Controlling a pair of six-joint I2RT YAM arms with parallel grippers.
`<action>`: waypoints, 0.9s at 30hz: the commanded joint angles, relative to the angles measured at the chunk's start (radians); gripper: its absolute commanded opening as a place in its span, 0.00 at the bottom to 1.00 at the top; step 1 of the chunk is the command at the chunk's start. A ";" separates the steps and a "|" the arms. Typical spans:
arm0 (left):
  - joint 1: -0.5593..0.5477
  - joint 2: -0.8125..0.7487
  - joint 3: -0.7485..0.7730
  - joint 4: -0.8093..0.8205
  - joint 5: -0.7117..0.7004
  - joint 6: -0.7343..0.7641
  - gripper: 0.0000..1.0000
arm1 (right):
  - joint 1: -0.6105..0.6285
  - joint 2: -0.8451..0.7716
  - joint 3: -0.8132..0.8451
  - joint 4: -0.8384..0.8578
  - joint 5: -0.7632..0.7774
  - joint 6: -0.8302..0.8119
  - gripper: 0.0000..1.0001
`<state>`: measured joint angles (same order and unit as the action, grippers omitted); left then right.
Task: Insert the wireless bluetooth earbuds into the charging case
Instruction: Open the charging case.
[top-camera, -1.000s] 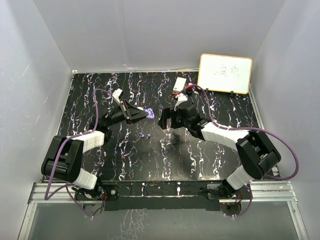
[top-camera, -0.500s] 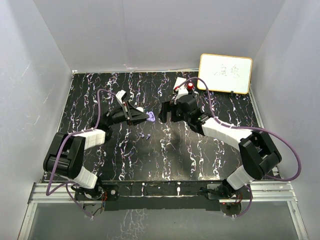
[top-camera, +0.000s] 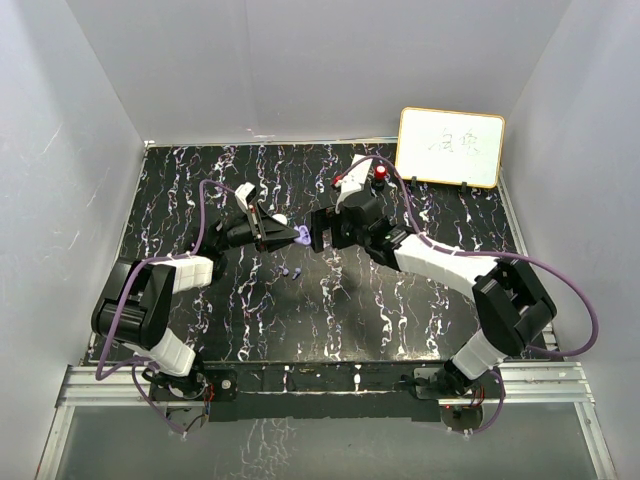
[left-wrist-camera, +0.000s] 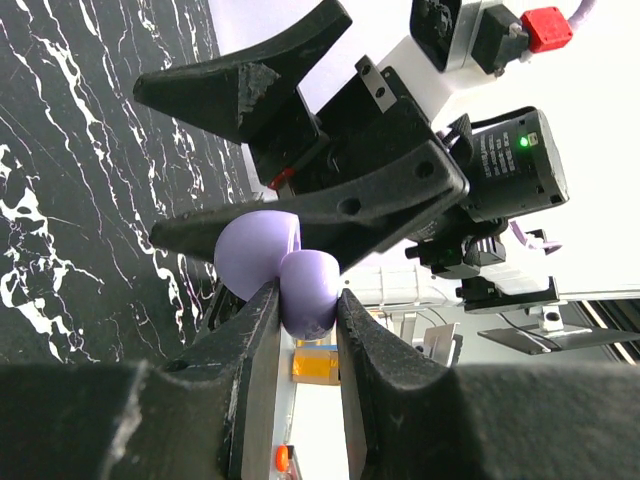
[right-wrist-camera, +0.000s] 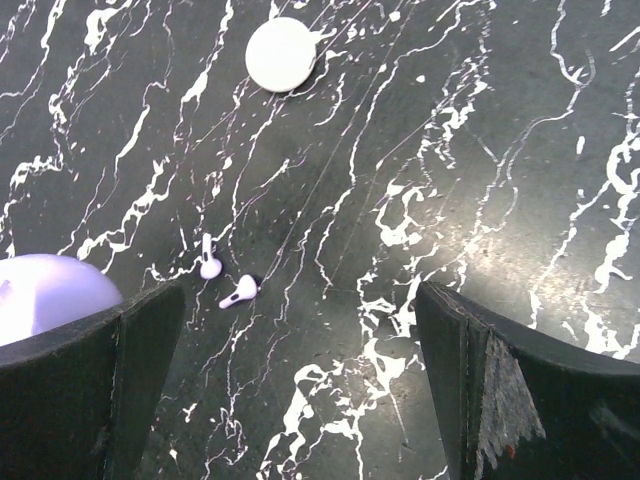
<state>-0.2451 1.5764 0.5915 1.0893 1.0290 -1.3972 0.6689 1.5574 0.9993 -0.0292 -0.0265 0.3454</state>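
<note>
**Lilac case clamped in left gripper; earbuds lie loose on the desk**

The left gripper (top-camera: 291, 236) is narrowed onto a lilac charging case (left-wrist-camera: 283, 271). The case is smooth and matte, and shows two rounded lobes squeezed between the gripper's black, rough-textured fingers (left-wrist-camera: 250, 345). It is held above the desk (top-camera: 330, 320), a black slab veined with white like marble.

The right gripper (top-camera: 321, 229) faces it with its jaws spread wide and nothing between them. Its tapered black fingers (left-wrist-camera: 335, 205) reach close to the case, but whether they touch it cannot be told. A green light glows on the right wrist housing.

The wireless bluetooth earbuds (right-wrist-camera: 224, 277) lie on the desk just beside each other, below the two grippers. They are two tiny pale lilac pieces with short stems and bulbous heads.

A flat white round case (right-wrist-camera: 281, 54) with a plain lid rests further off on the desk, well apart from the earbuds.

A small whiteboard (top-camera: 450, 147) with a pale rim leans at the far right corner; its faint scribble cannot be read. A red knob (top-camera: 381, 174) sits near it.
</note>
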 joint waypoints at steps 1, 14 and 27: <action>0.003 -0.007 0.032 0.000 0.008 0.021 0.00 | 0.037 0.017 0.069 0.013 0.023 -0.006 0.98; 0.003 0.018 0.012 0.054 0.003 0.001 0.00 | 0.058 0.028 0.094 0.011 0.021 0.004 0.98; 0.087 0.008 -0.002 0.072 0.061 -0.009 0.00 | 0.013 -0.042 0.016 -0.075 0.190 0.023 0.99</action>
<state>-0.2134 1.6028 0.5907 1.1275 1.0424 -1.4090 0.7101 1.5871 1.0355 -0.1093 0.1078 0.3500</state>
